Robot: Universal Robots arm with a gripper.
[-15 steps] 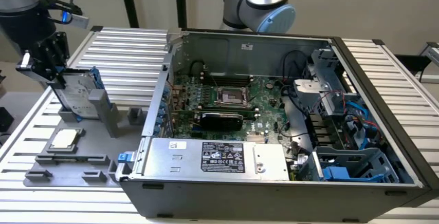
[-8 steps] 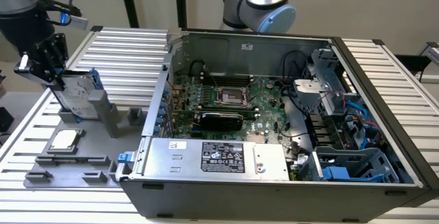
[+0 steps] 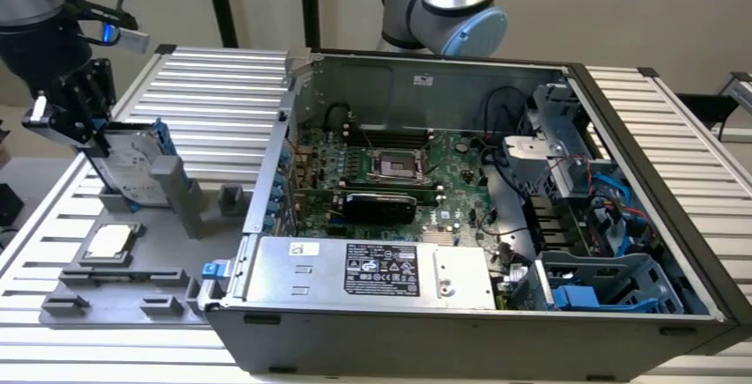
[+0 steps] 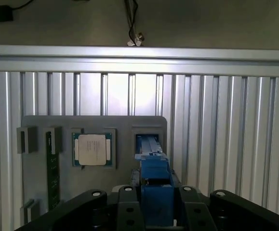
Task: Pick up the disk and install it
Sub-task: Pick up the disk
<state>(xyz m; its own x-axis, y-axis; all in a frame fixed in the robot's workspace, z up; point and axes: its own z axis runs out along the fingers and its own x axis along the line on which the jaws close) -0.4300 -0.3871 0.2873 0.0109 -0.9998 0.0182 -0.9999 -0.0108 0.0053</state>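
The gripper [image 3: 83, 136] clasped the top edge of the disk [image 3: 129, 171], which stood upright at a grey fixture [image 3: 129, 291] on the exterior view's left. A chip [image 3: 108, 241] lay near it, beside the opened case [image 3: 470, 340].

We count one disk [image 3: 127, 168], one square silver chip [image 3: 108, 241], one narrow green memory stick [image 4: 52, 168] and one grey tray [image 3: 118, 300]. We also count one open computer case [image 3: 388, 76], one green motherboard [image 3: 453, 159] and one silver box with a black label [image 3: 376, 269].
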